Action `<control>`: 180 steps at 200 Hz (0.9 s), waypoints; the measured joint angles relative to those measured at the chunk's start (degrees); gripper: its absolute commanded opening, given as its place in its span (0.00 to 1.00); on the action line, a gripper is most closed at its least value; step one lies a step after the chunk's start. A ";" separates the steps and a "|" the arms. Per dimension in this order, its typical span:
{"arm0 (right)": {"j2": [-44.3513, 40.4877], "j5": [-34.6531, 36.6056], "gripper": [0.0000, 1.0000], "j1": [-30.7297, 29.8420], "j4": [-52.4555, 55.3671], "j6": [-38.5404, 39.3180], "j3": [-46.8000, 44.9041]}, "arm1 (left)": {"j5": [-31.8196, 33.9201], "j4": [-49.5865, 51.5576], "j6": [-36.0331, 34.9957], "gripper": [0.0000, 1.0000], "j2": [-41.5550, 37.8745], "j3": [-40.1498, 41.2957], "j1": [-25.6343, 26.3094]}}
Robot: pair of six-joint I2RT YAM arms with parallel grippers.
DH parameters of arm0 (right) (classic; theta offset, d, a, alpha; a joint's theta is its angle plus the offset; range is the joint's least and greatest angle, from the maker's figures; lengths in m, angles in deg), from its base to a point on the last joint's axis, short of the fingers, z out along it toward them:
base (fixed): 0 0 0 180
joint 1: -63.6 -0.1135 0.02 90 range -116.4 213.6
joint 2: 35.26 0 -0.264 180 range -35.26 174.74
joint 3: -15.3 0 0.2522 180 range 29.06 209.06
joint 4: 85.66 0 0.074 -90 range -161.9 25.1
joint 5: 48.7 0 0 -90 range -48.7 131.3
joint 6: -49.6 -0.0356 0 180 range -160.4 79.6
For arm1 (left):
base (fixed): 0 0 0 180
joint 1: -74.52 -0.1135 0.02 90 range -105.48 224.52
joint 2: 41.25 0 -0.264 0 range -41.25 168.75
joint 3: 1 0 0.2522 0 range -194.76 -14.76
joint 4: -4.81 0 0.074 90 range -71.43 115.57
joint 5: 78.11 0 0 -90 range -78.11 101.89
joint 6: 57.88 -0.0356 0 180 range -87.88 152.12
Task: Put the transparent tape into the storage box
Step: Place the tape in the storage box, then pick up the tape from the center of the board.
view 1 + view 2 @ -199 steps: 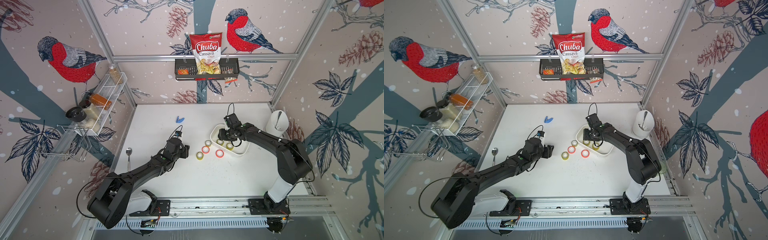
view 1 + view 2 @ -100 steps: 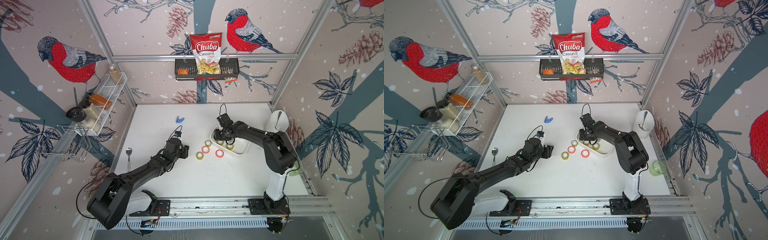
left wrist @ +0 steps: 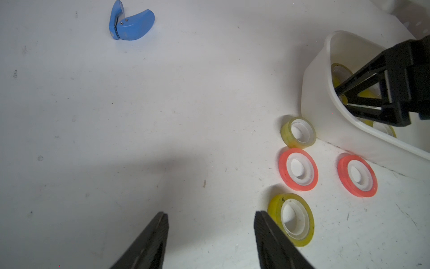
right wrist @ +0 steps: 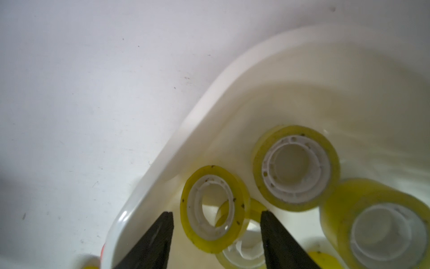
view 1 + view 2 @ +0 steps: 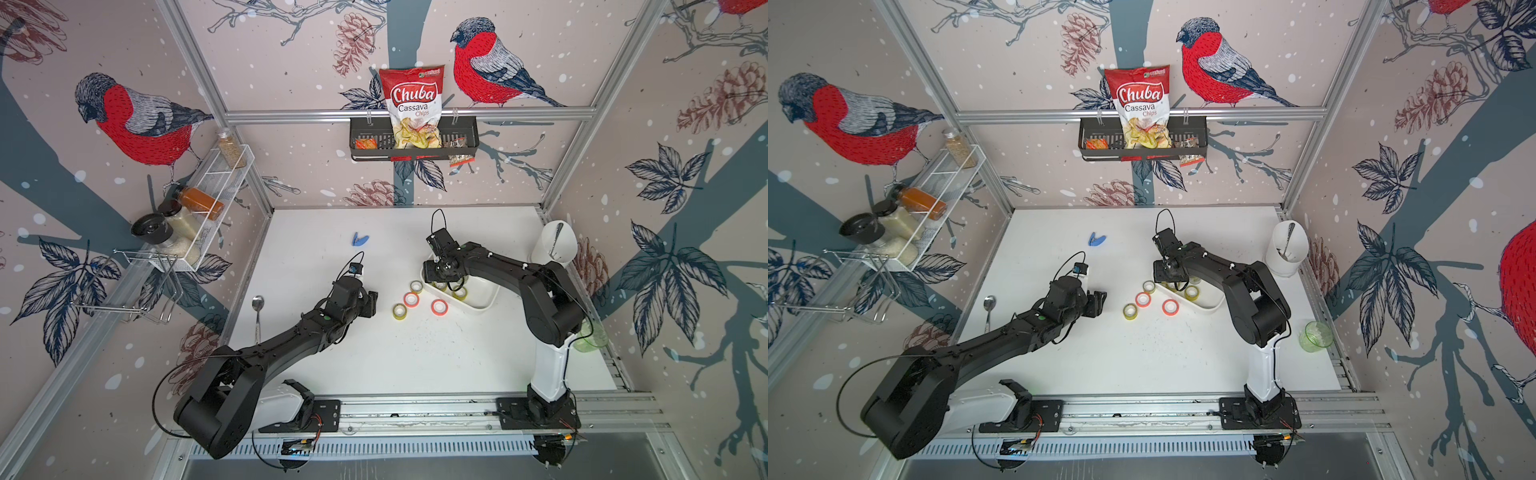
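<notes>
Near edge of the desk (image 5: 415, 353): a spoon (image 5: 257, 303) lies on the left side and a green cup (image 5: 1315, 336) stands on the right. The left tool (image 3: 210, 214) is low over the desk with its jaws apart and nothing between them. The nearest yellowish roll (image 3: 274, 207) lies flat right beside one finger; whether they touch cannot be judged. Past it, two orange rolls (image 3: 282, 167) lie flat on the desk, then a second yellowish roll (image 3: 287, 132) sits just beside the wall of the storage box (image 5: 484, 293). The right tool (image 4: 216, 212) is down inside the box at its left-arm end, jaws apart. A tilted tape roll (image 4: 213, 171) sits between the fingers, propped on another roll beneath, with a gap visible at each finger. More yellowish rolls (image 4: 295, 130) lie flat deeper in the box. Farther back, a blue cutter (image 3: 130, 23) lies alone on the desk. A white cylindrical holder (image 5: 555, 245) with a utensil in it stands near the far right corner.
</notes>
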 measured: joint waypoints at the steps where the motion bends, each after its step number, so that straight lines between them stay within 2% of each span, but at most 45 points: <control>1: -0.20 0.09 0.66 -0.07 0.00 0.00 0.00 | 0.00 0.00 0.00 0.64 0.00 0.00 0.00; 32: -4.79 1.77 0.66 -1.57 0.11 -0.04 -1.38 | -0.61 -0.13 -0.09 0.64 0.00 0.04 0.00; 98: -18.75 2.84 0.70 -1.05 -0.72 -1.51 -13.22 | -11.28 -6.36 -2.86 0.70 1.11 1.73 0.42; 118: -21.73 2.71 0.70 0.07 -0.92 -1.57 -15.87 | -13.46 -7.58 -4.22 0.71 1.92 1.38 2.29; 180: -26.34 1.36 0.70 2.27 -1.73 -1.75 -19.63 | -13.09 -6.47 -8.61 0.69 10.49 -4.28 9.38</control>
